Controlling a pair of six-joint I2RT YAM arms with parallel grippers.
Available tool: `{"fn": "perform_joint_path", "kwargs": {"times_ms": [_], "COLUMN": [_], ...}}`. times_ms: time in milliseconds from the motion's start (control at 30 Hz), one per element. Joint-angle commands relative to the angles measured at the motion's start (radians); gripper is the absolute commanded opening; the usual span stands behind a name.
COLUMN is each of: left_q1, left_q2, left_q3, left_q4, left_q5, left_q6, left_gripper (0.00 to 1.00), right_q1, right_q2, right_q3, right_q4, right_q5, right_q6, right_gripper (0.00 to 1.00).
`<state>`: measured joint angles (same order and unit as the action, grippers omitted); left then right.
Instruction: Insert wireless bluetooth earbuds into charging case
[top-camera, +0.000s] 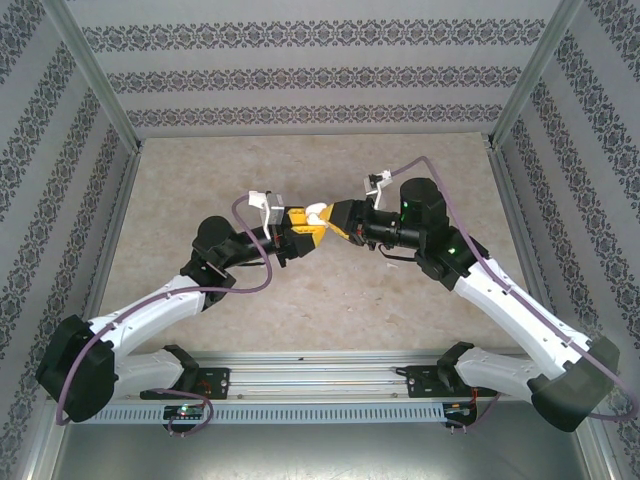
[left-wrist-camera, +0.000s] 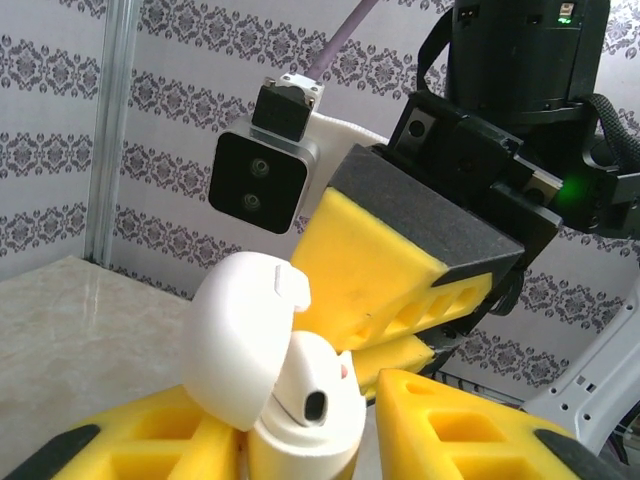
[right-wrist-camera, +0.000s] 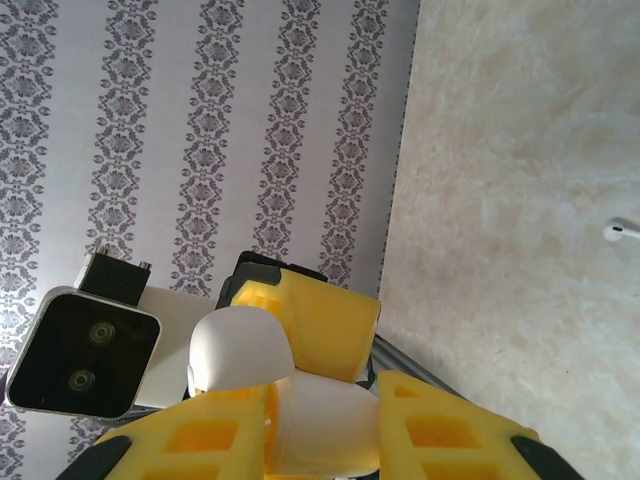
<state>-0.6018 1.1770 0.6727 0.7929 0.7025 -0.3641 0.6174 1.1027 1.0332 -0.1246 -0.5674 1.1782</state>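
The white charging case hangs above mid-table between both grippers, with its lid hinged open. My right gripper is shut on the case body, and both its yellow pads touch it. My left gripper stands around the same body. One left pad touches the body and a thin gap shows at the other, so this gripper is slightly open. A dark socket hole shows in the top of the body. One white earbud lies on the table, far from the fingers.
The right gripper's yellow fingers and camera crowd close above the case. One left finger presses in beside the lid. Patterned walls and metal posts enclose the marbled tabletop.
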Motion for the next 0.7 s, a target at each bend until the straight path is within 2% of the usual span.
{"fn": "perform_joint_path", "kwargs": {"times_ms": [0,133,233,400,667], "left_q1": [-0.018,-0.016,-0.017,-0.015,-0.013], "left_q2": [-0.004,-0.007,-0.015,-0.045,-0.058], "left_q3": [0.042,0.036,0.03,-0.004,-0.041], "left_q4": [0.081,0.076,0.071,0.051,0.062], "left_q5": [0.08,0.074,0.071,0.028,0.009], "left_q6": [-0.004,0.004,0.009,0.026,0.013], "left_gripper": [0.28,0.17,0.12,0.12,0.12], "right_q1": [0.002,0.004,0.004,-0.001,-0.007], "right_q2": [0.02,0.024,0.024,0.005,0.013], "right_q3": [0.024,0.029,0.04,0.072,0.081], "right_q4": [-0.006,-0.01,-0.035,-0.137,-0.178], "right_q5": [-0.014,-0.02,-0.011,0.031,0.035], "right_q6": [-0.017,-0.019,-0.038,-0.106,-0.138], "right_gripper": [0.2,0.22,0.3,0.41,0.45]}}
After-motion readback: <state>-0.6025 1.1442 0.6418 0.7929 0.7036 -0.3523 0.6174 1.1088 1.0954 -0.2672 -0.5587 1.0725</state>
